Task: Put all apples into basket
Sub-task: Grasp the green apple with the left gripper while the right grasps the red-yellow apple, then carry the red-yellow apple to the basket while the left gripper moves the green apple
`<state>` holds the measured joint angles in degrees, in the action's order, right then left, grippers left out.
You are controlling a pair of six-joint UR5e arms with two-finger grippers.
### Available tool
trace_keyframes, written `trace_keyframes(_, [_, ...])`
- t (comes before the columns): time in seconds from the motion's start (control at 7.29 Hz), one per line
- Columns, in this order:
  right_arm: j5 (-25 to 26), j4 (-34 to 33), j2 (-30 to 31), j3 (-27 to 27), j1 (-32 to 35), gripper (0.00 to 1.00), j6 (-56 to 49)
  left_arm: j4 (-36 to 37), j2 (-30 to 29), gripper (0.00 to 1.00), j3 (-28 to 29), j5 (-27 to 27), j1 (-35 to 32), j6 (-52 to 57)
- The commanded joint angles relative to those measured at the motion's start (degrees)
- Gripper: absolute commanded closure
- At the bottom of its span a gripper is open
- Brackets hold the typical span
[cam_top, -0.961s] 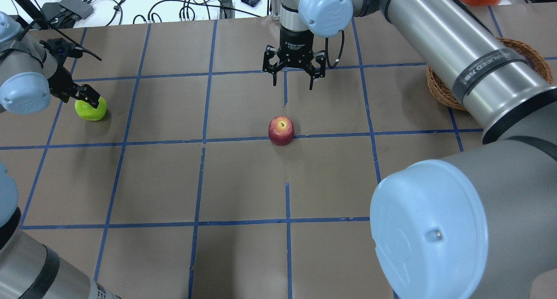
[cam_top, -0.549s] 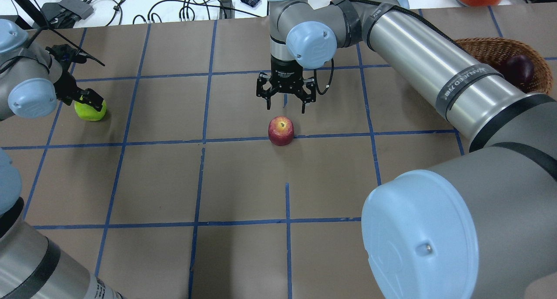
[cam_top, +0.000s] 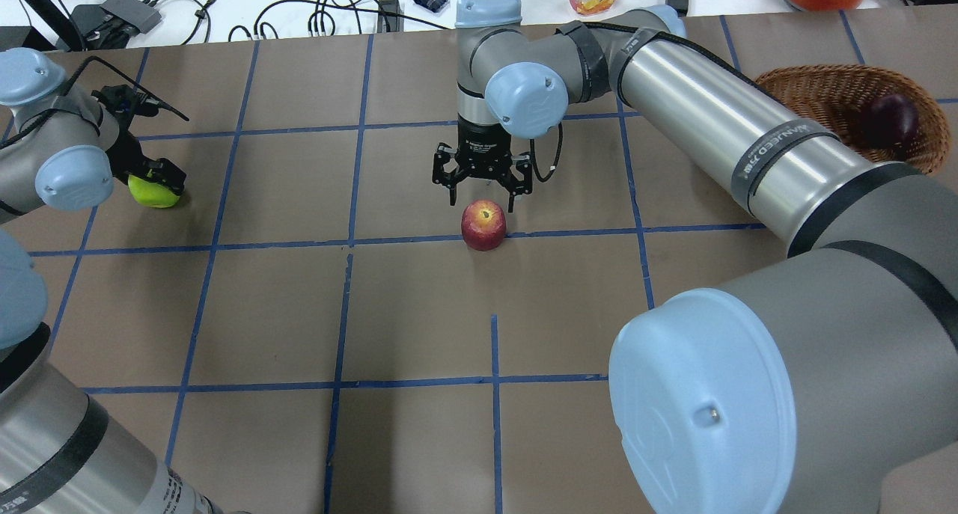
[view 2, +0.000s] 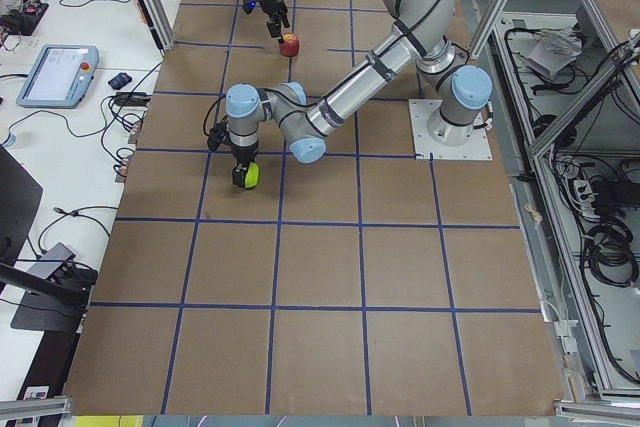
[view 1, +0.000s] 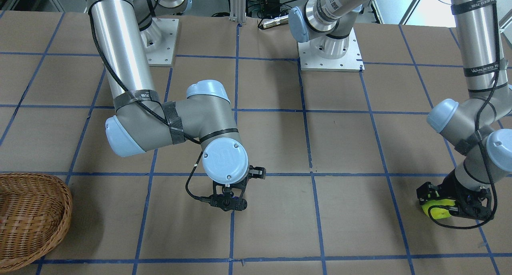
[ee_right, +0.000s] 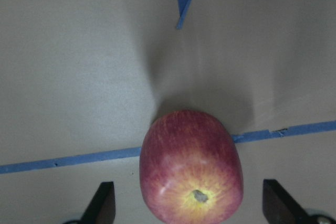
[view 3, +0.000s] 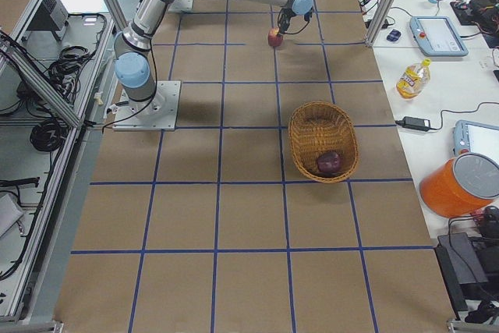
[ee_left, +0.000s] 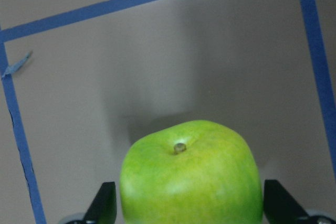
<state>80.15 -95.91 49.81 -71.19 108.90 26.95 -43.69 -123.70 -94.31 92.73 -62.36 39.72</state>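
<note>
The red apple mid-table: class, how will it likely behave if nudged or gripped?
The red apple looks round, so a sideways nudge would probably roll it. Its skin looks smooth and shiny, so the open fingers of the right gripper might slip unless they close across its widest part.

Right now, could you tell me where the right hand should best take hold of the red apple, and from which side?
Grip the red apple across its widest middle, from straight above. It stands upright on the table, stem dimple up, nothing beside it, so both flanks are free. The right hand hangs open nearly over it.
</note>
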Motion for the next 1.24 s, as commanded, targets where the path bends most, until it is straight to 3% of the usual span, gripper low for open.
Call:
trace_keyframes(0.0, [-0.08, -0.16, -0.41, -1.65, 0.08, 0.0, 0.12, 0.27, -0.75, 0.34, 0.18, -0.01, -0.04, 0.0])
trace_keyframes(0.14, [-0.08, -0.94, -0.33, -3.23, 0.08, 0.0, 0.12, 0.27, -0.58, 0.69, 0.27, 0.43, -0.04, 0.0])
trace_keyframes(0.27, [-0.08, -2.95, -0.41, -4.38, 0.08, 0.0, 0.12, -0.16, 0.38, 0.7, 0.18, 0.52, -0.04, -0.17])
trace_keyframes(0.41, [-0.08, -5.23, -0.41, -4.83, 0.08, 0.06, 0.03, -0.69, 1.35, 0.7, -0.17, 0.6, -1.17, -1.82])
trace_keyframes(0.55, [-0.35, -7.08, -0.41, -4.74, 0.08, 0.68, 0.12, -2.26, 3.1, 0.7, -1.13, 0.52, -2.31, -4.36])
trace_keyframes(0.69, [-0.35, -7.36, -0.41, -4.74, 0.08, 1.0, -0.4, -4.71, 4.86, 0.7, -2.18, 0.34, -5.46, -6.91])
trace_keyframes(1.1, [0.26, -6.41, 4.13, -2.47, -2.01, 1.0, 0.12, -5.0, 8.64, 0.7, -8.58, -0.09, -12.76, -20.87])
